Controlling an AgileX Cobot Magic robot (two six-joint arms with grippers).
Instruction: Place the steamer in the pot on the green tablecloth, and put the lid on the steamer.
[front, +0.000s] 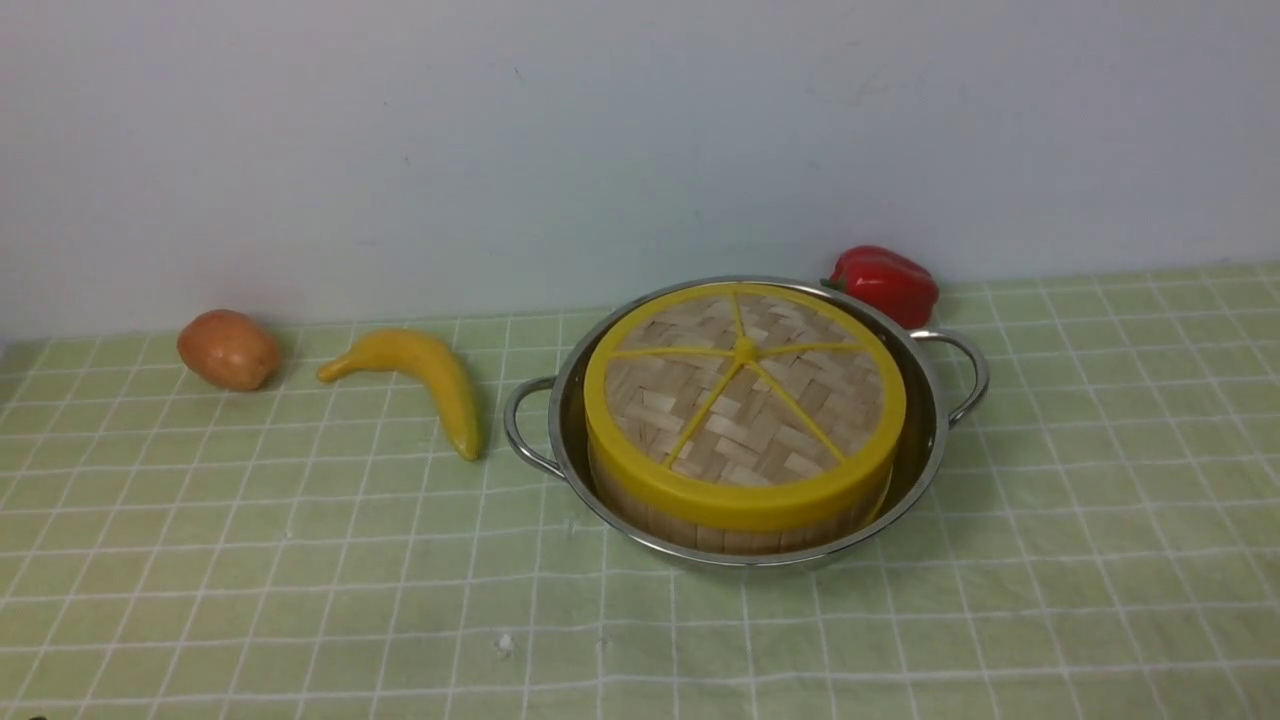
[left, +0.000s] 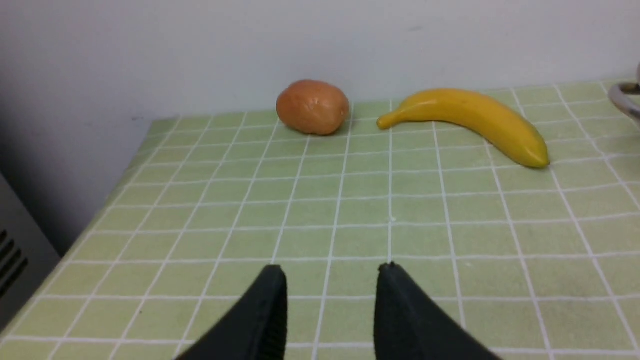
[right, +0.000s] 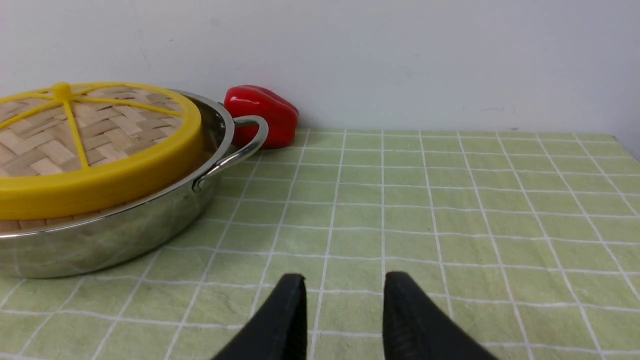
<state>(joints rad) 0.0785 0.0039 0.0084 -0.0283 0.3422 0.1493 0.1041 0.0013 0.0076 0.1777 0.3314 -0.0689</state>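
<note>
Steamer (front: 745, 528): sits in the pot, wooden sides showing under the lid, well off from both sets of jaws.
Potato (front: 229, 349): ahead of the left jaws.
Banana (front: 420, 375): ahead of the left jaws, toward the pot.
Left gripper (left: 330, 272): jaws parted, nothing between them (only cloth).
Pot (front: 930, 440): on the green tablecloth (front: 1100, 520).
Lid (front: 745, 400): covers the steamer.
Pepper (front: 885, 283): behind the pot.
Right gripper (right: 344, 281): jaws parted, empty.
</note>
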